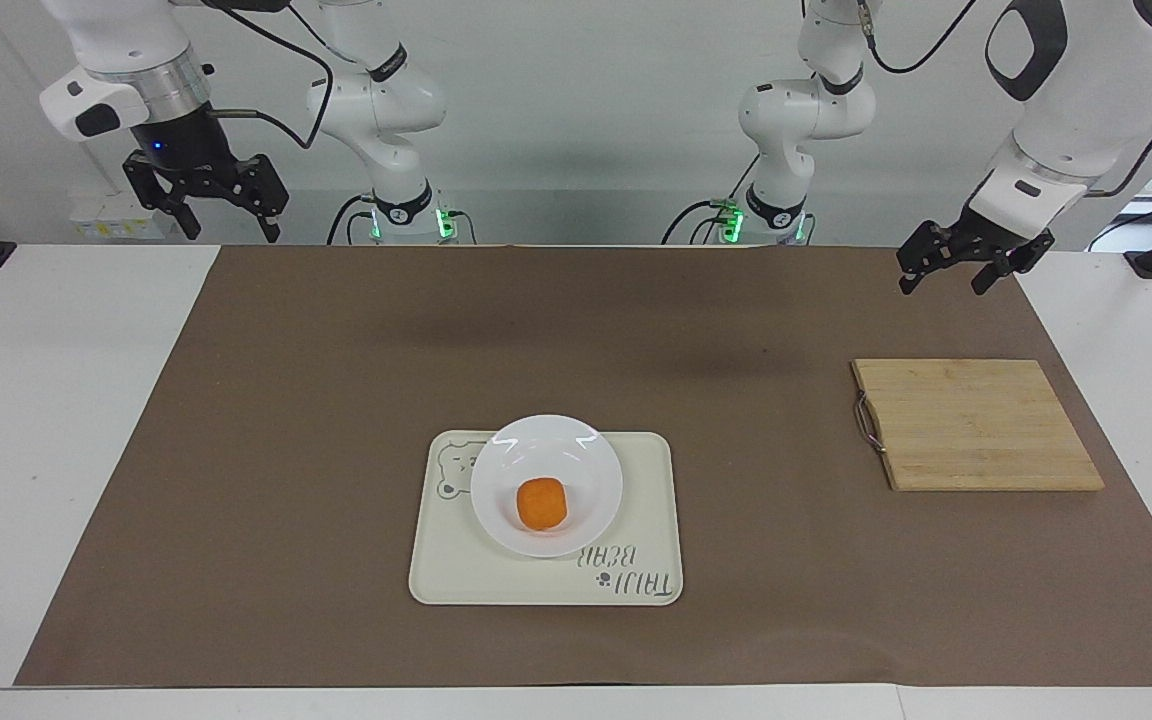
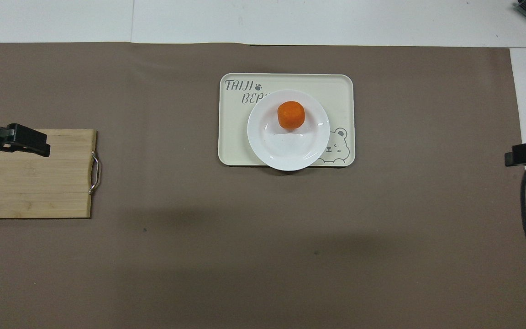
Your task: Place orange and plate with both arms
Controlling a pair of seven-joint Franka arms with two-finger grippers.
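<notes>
- We see the orange (image 1: 541,503) in the plate (image 1: 596,470), which sits on the tray (image 1: 648,520).
- Away from the tray, our left pincer (image 1: 946,277) and right pincer (image 1: 228,226) hang apart, empty.

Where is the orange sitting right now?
The orange lies in the white plate, on the part of it farther from the robots; the plate rests on the cream bear tray mid-table, untouched by either arm.
</notes>
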